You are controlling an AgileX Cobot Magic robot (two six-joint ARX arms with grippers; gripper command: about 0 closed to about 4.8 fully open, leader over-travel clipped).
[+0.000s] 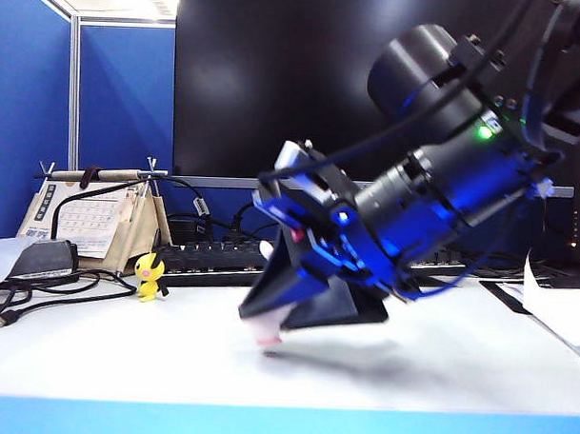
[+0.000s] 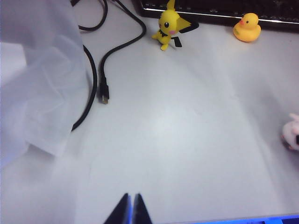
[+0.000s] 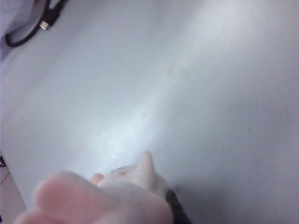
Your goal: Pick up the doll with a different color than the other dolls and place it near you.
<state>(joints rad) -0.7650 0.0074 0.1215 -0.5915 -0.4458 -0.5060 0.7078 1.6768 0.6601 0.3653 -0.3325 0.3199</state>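
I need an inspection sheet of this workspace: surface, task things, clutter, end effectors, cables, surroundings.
Surface: white table, bare in the middle.
Task things: rabbit on the table between the fingers of the right end effector; duck and yellow figure standing by the keyboard.
Clutter: calendar, paper sheet.
End effectors: left end effector shut, holding nothing; right opening around rabbit.
Cables: black USB cable loose on the table.
Surroundings: dark monitor, blue partition.
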